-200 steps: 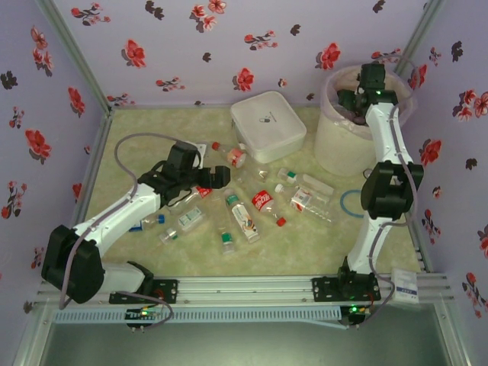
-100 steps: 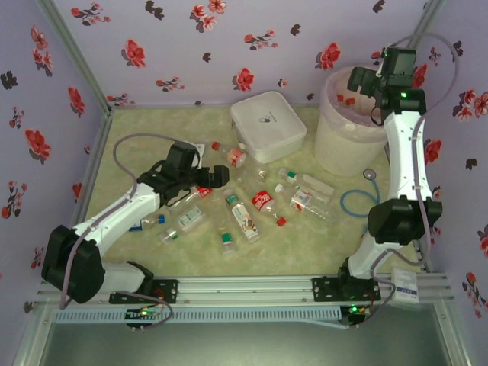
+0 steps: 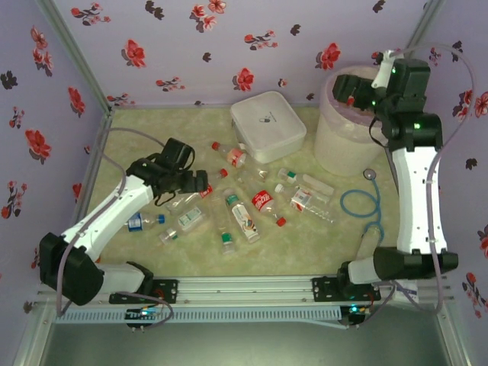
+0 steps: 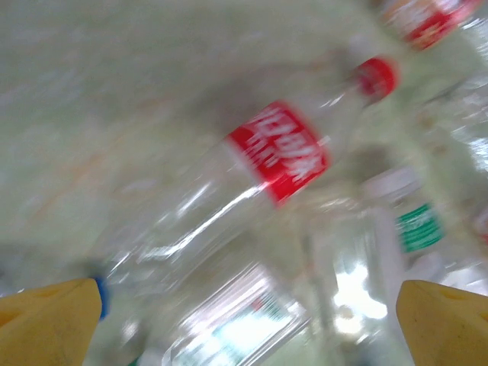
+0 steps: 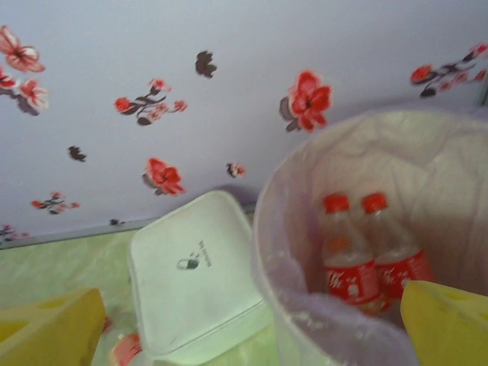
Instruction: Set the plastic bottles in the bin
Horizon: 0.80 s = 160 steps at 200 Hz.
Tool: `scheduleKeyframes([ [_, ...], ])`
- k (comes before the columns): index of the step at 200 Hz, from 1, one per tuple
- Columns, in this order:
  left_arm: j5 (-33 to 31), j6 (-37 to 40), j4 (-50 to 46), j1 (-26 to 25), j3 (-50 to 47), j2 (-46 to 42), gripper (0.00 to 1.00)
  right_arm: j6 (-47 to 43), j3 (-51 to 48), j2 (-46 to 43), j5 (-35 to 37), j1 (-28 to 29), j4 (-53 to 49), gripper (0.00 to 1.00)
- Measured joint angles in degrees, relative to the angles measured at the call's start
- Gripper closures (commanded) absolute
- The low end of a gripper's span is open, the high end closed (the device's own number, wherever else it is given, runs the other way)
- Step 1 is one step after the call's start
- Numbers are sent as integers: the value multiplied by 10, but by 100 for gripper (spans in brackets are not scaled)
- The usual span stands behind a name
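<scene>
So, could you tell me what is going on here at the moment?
Two robot arms are clearing small clear plastic bottles off the pale green table into the tall round white lined bin. The right end effector is open by the bin's rim, and two red-capped cola bottles are inside. The left end effector hovers open over a red-labelled clear bottle, holding nothing.

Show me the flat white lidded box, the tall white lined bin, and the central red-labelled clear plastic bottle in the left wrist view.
flat white lidded box [image 3: 267, 126]: top external view, lid centre.
tall white lined bin [image 3: 335, 149]: top external view, outer wall.
red-labelled clear plastic bottle [image 4: 278, 152]: left wrist view, red label.
</scene>
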Motion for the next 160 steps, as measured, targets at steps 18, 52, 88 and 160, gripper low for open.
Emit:
scheduleKeyframes([
  [18,-24,-28,-75,1,0,-21,0,12,-49,-25,-16,0,3,0],
  [52,-38,-33,-115,1,-25,-66,1,29,-112,-36,-35,0,11,0],
  [88,-15,32,-66,1,-34,-5,10,35,-149,-43,-48,0,15,0],
  [160,4,128,18,34,-32,142,11,15,-148,-79,-43,0,-5,1],
])
